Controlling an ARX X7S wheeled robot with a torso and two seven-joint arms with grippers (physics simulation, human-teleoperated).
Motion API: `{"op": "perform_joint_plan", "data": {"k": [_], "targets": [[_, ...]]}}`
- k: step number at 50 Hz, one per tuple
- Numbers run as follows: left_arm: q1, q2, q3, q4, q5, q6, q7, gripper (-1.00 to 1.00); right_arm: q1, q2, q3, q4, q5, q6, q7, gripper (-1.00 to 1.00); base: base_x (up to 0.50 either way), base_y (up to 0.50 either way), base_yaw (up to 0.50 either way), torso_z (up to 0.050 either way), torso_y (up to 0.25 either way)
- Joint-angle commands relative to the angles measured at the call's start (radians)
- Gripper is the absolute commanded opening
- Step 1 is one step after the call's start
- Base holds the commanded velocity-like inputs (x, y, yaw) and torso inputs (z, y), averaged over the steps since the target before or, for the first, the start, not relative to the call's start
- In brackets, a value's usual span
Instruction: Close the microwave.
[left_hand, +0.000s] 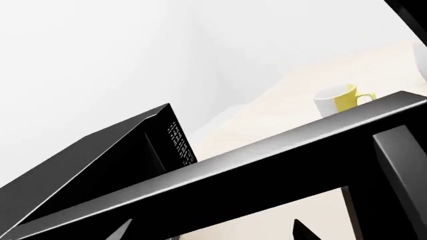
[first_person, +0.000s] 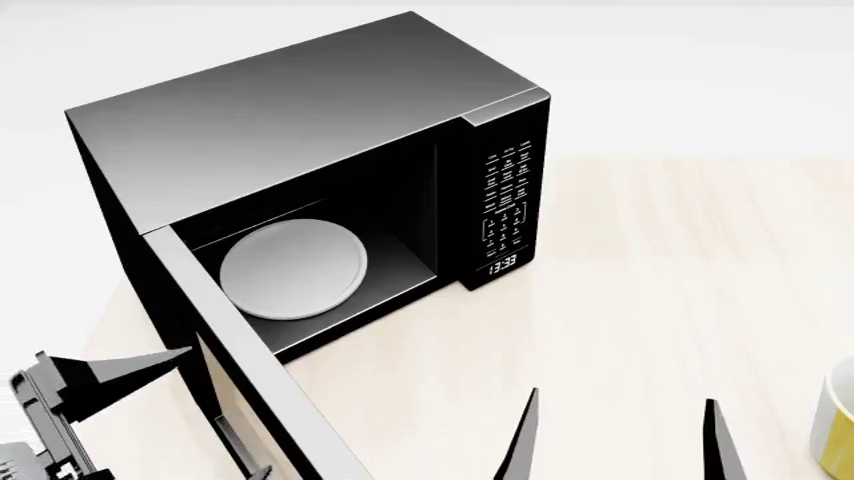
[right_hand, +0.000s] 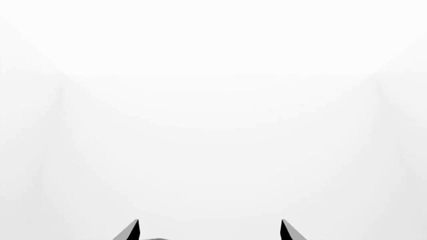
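The glossy black microwave (first_person: 294, 110) stands on the pale table, its cavity showing the white round plate (first_person: 291, 268). Its keypad (first_person: 507, 190) and lit clock (first_person: 502, 265) are on the right side of its front. The door (first_person: 254, 370) is hinged at the left and swung wide open toward me. My left gripper (first_person: 160, 365) is open, just outside the door's outer face, fingers pointing at it. In the left wrist view the door's top edge (left_hand: 267, 155) crosses right in front of the open left gripper (left_hand: 210, 232). My right gripper (first_person: 621, 420) is open and empty, right of the door.
A white and yellow mug (first_person: 838, 425) stands at the table's right edge; it also shows in the left wrist view (left_hand: 337, 99). The pale wooden table (first_person: 667, 260) stretches right of the microwave. The right wrist view shows the right gripper (right_hand: 209, 229) against white wall.
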Motion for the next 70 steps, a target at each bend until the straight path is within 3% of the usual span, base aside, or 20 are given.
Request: {"op": "perform_joint_plan", "data": {"k": [1,70], "targets": [[-0.021,0.070,0.015,-0.065,0.032,0.048,0.008,1.00,0.002,-0.003,0.004,0.005,-0.007,0.000,-0.008,1.00,0.00,0.00,0.00,0.000,0.000],[-0.154,0.247,0.060,-0.283,0.122,0.128,-0.074,1.00,0.013,0.024,-0.016,0.018,0.003,-0.001,0.023,1.00,0.00,0.00,0.00,0.000,0.000]]}}
